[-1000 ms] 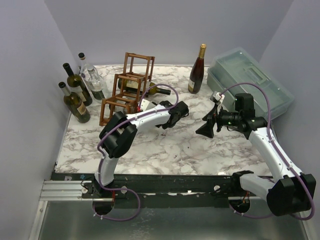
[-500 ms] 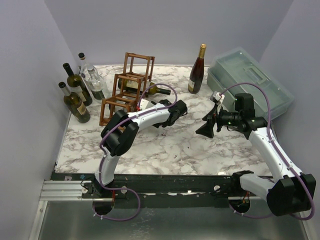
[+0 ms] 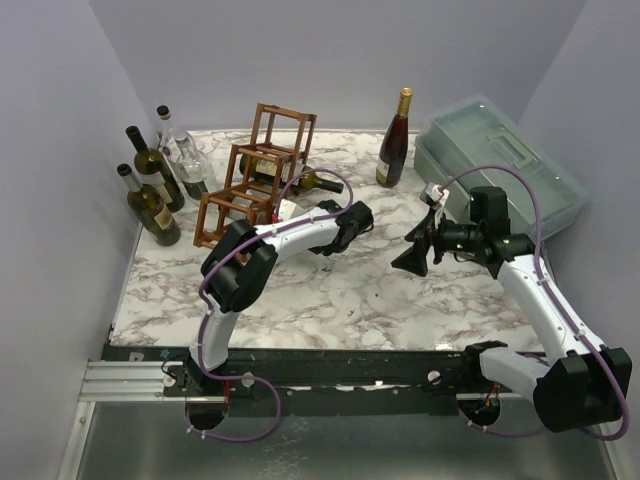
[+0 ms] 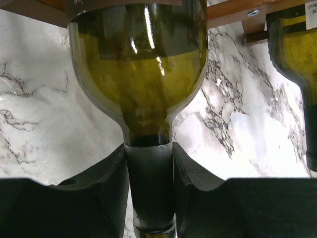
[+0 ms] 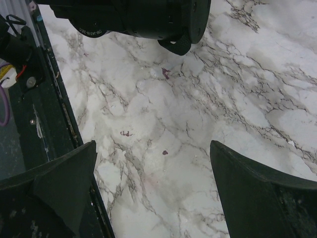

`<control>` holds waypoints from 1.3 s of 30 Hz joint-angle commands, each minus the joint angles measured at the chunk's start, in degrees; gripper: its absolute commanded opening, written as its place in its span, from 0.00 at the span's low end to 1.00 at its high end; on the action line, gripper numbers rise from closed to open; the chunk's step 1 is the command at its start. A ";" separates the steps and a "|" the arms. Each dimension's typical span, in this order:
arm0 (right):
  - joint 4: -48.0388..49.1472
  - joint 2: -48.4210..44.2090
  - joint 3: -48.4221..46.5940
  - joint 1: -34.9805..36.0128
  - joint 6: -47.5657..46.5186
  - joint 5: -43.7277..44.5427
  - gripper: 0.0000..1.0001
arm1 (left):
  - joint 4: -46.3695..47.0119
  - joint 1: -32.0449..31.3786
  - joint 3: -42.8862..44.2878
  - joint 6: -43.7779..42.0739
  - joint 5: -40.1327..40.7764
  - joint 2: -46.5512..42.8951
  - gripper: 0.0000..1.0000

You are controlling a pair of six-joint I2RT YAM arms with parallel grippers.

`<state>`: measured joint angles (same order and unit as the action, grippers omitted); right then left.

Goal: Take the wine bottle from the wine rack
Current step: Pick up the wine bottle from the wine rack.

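The reddish-brown wine rack (image 3: 252, 178) stands at the back left of the marble table; its bars (image 4: 233, 10) cross the top of the left wrist view. My left gripper (image 3: 305, 213) reaches to the rack's front and is shut on the dark foil neck (image 4: 148, 173) of a green wine bottle (image 4: 138, 74) lying in the rack. The forearm hides that bottle from above. A second bottle (image 3: 305, 182) lies in the rack beside it, neck sticking out, also seen at the right of the wrist view (image 4: 292, 59). My right gripper (image 3: 412, 258) hangs open over bare marble (image 5: 153, 148).
Four bottles stand along the left wall: two dark green (image 3: 152, 208) (image 3: 155, 165) and two clear (image 3: 187, 160). A dark red bottle with a gold cap (image 3: 394, 140) stands at the back. A clear lidded plastic box (image 3: 495, 165) fills the back right corner.
My left gripper has closed on the bottle's neck. The rack has shifted and tipped slightly to the right. The right arm has not moved.
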<state>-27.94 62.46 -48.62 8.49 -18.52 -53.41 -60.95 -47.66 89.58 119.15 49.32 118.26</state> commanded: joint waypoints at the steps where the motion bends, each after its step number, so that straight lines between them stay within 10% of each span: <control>1: -0.58 0.20 -0.19 -0.32 -0.81 0.38 0.99 | -0.82 -0.80 -0.85 5.39 -0.10 -1.80 0.05; 39: -1.88 -0.93 -0.98 -0.33 -1.80 0.74 0.99 | -11.96 -12.56 3.97 18.02 -1.92 -5.77 0.00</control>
<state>-28.69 62.46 -48.64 8.49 -19.22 -53.43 -72.01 -58.65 91.50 119.15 47.31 115.87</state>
